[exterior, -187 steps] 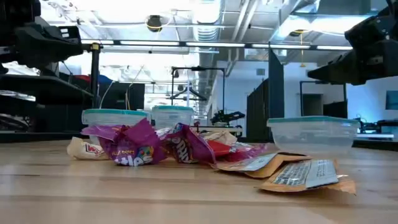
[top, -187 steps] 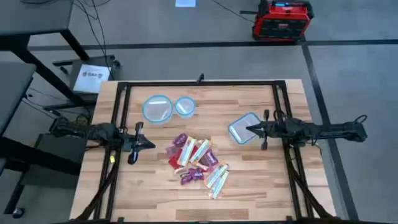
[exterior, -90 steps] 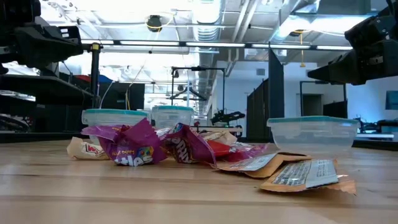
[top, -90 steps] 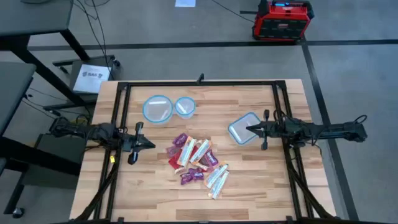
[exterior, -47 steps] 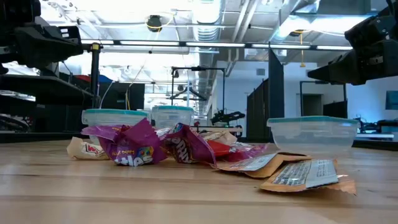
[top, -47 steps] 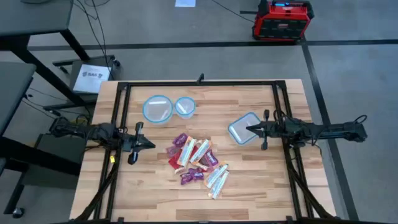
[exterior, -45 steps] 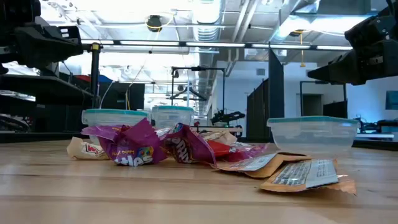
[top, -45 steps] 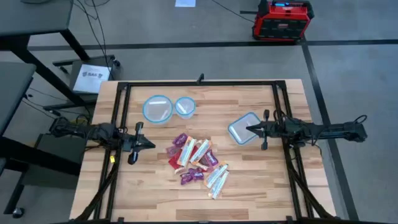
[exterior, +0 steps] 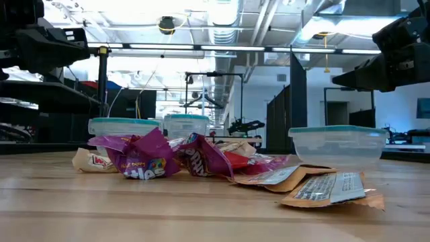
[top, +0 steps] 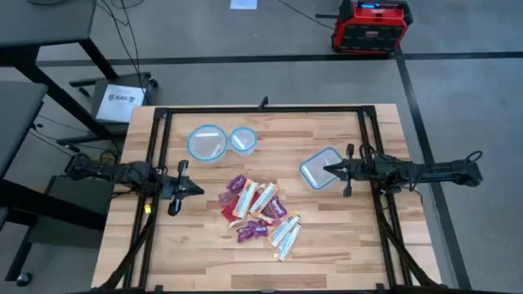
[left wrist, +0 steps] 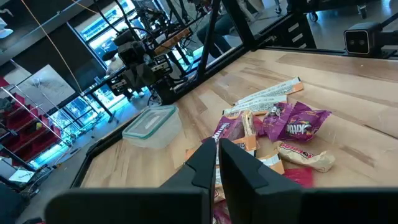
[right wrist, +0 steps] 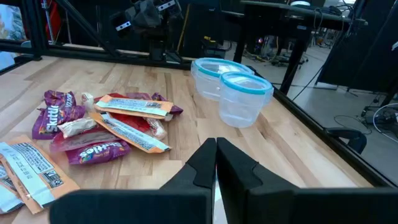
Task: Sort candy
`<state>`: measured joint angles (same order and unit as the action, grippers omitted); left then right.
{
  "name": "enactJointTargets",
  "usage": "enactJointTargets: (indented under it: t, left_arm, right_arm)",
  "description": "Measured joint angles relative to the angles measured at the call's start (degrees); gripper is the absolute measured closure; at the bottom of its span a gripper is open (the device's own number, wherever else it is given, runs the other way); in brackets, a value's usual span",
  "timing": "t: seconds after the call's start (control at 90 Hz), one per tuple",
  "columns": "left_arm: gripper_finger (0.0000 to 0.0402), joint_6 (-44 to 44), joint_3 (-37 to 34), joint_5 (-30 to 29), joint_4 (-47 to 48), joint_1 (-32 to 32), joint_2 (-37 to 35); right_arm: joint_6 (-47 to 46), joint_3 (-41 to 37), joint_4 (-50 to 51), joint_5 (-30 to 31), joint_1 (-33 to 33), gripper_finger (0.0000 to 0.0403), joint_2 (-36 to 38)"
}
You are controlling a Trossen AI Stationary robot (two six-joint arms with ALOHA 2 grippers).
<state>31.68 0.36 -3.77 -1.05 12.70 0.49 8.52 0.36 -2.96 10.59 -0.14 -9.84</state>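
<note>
The candy (top: 257,214) lies in a loose pile at the table's middle: purple and red packets, orange-white bars and pale wrappers (exterior: 201,161), all resting flat on the wood. My left gripper (top: 201,189) hovers shut to the left of the pile, pointing at it (left wrist: 217,143). My right gripper (top: 326,170) hovers shut to the right, its tip above the right edge of a square clear container (top: 320,168); the wrist view shows the fingers together (right wrist: 216,143). Neither gripper touches anything.
Two round blue-rimmed containers stand behind the pile, a larger one (top: 207,142) and a smaller one (top: 243,140). A black frame (top: 261,110) runs along the table's far and side edges. Bare wood lies in front of the pile.
</note>
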Motion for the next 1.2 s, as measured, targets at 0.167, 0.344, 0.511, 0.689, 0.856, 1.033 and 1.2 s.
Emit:
enactJointTargets:
  t: [0.167, 0.344, 0.511, 0.689, 0.856, 1.033, 1.2]
  left_arm:
    - [0.0395, 0.0, 0.0, 0.0, 0.0, 0.0, 0.0]
    - [0.0395, -0.1, 0.0, 0.0, 0.0, 0.0, 0.0]
    - [0.0395, -2.0, 0.0, -0.1, 0.0, -0.2, 0.0]
    - [0.0395, -9.1, 0.0, -0.1, 0.0, -0.3, 0.0]
    - [0.0395, -21.6, 0.0, -0.1, 0.0, -0.3, 0.0]
    - [0.0395, -27.3, 0.0, -0.1, 0.0, -0.3, 0.0]
    - [0.0395, -26.1, 0.0, -0.2, -0.1, -0.3, 0.0]
  right_arm:
    - [0.0, 0.0, 0.0, 0.0, 0.0, 0.0403, 0.0]
    - [0.0, 0.0, 0.0, 0.0, 0.0, 0.0403, 0.0]
    - [0.0, 0.0, 0.0, 0.0, 0.0, 0.0403, 0.0]
    - [0.0, 0.0, 0.0, 0.0, 0.0, 0.0403, 0.0]
    - [0.0, 0.0, 0.0, 0.0, 0.0, 0.0403, 0.0]
    - [0.0, 0.0, 0.0, 0.0, 0.0, 0.0403, 0.0]
    - [0.0, 0.0, 0.0, 0.0, 0.0, 0.0403, 0.0]
